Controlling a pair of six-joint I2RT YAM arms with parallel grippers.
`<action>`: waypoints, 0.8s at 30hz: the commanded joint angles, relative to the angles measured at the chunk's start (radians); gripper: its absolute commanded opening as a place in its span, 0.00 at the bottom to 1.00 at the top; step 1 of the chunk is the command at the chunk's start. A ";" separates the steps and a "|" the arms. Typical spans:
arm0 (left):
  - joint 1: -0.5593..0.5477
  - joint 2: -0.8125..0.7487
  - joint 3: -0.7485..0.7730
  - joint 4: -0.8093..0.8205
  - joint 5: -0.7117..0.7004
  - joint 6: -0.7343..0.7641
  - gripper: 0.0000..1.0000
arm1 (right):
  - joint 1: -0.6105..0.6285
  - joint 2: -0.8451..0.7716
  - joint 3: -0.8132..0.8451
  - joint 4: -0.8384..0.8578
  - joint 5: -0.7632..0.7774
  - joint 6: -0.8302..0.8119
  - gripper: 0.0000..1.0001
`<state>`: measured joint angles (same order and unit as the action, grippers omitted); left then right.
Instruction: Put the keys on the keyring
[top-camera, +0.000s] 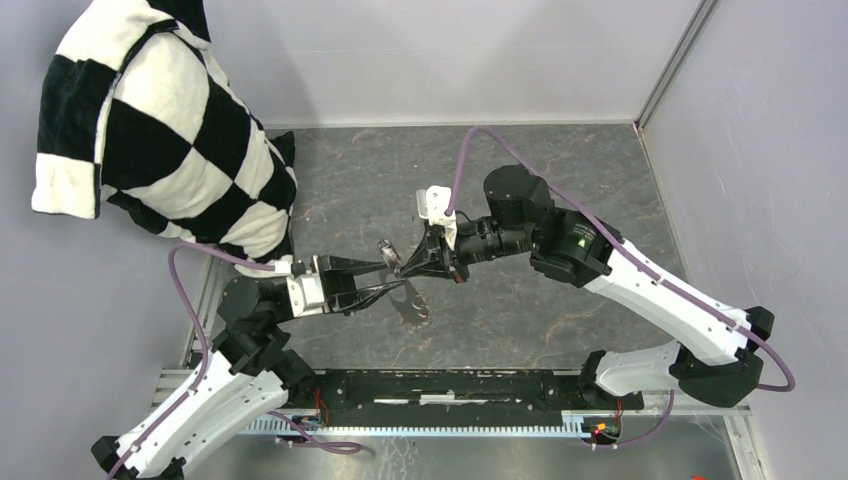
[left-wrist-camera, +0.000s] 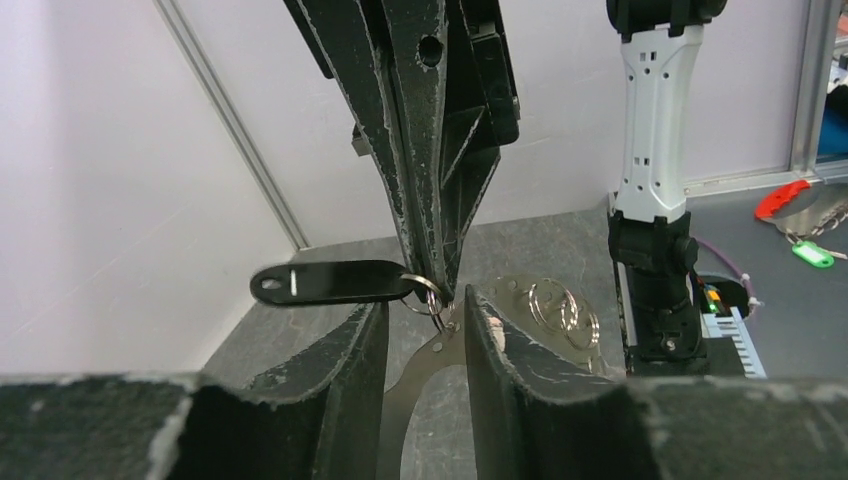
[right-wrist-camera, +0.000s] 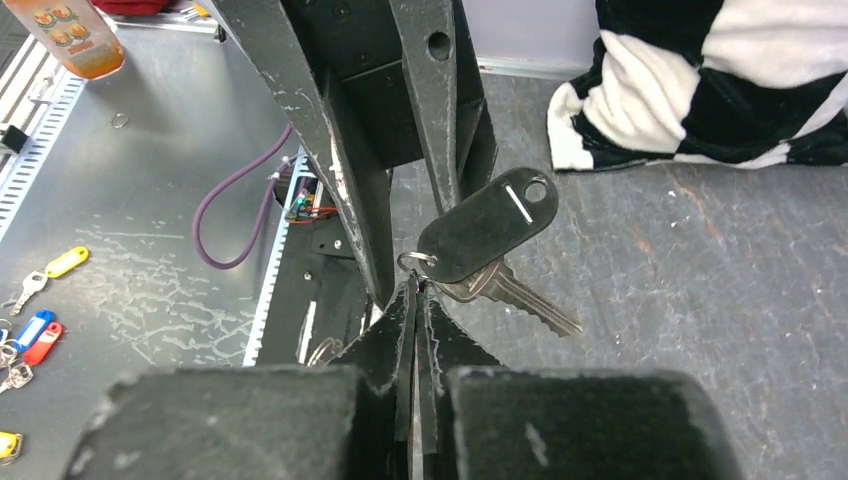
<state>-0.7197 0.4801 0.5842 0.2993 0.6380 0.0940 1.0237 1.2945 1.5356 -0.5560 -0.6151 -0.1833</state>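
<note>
The two arms meet above the middle of the grey surface (top-camera: 560, 170), and the work is there, in the air.

The right tool (right-wrist-camera: 415, 290) has its fingers pressed together. Its tip sits exactly at the place where the small split ring (right-wrist-camera: 418, 262) of the black-tagged key (right-wrist-camera: 485, 225) meets the top of the keyring (left-wrist-camera: 425, 365). Which of these two thin metal parts it pinches, I cannot tell.

The left tool (left-wrist-camera: 425, 300) has its fingers apart. The flat silvery bow of the keyring passes between them and hangs down, but the pictures do not show that the fingers press on it.

The black-tagged key is raised above the surface, just beside the tips of both tools. Its tag stands out to the side and its silver blade lies partly under the tag.

I judge that the first key is in the middle of being joined to the keyring, or is only just joined. Its small ring touches the big loop, but whether it is really threaded on is too small to see. The second key, the red one, is not at the tools. Some coloured key tags (right-wrist-camera: 40, 335) lie aside on the metal plate, so this part is most likely left to do.
</note>
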 joint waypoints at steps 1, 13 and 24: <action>-0.001 -0.031 0.028 -0.090 0.000 0.068 0.42 | -0.002 -0.075 -0.039 0.106 0.037 0.061 0.00; -0.001 -0.137 0.030 -0.396 -0.002 0.278 0.46 | -0.006 -0.062 0.004 0.014 0.074 0.073 0.00; -0.001 -0.086 0.119 -0.519 0.141 0.736 0.55 | -0.001 0.015 0.064 -0.133 0.029 0.064 0.00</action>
<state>-0.7197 0.3420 0.6285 -0.1310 0.6716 0.5430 1.0203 1.2938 1.5635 -0.6617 -0.5579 -0.1272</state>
